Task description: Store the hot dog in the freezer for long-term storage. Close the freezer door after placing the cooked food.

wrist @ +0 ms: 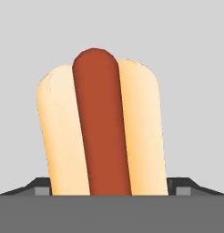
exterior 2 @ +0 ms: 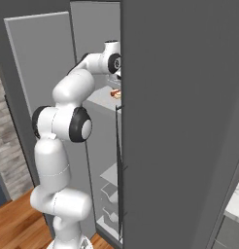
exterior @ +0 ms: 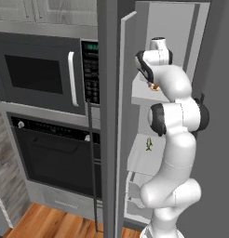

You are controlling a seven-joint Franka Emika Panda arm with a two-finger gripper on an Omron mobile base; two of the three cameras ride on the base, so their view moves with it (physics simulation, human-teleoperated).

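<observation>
Placement step in hand: claw [wrist: 112, 191] clenched on the hot dog [wrist: 102, 132], which sits between its 2 tips just above a freezer [exterior: 181, 28] shelf [exterior: 144, 95]; by my judgement, release, retract, then shut the freezer door [exterior: 128, 116] beside it.

count's pretty short: one hot dog [wrist: 102, 127], one microwave [exterior: 46, 74], one oven [exterior: 56, 160], one freezer [exterior: 191, 28].

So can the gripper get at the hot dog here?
Probably yes: the gripper sits right at the hot dog on the freezer shelf, one dark fingertip either side, and the freezer door stands open.
</observation>
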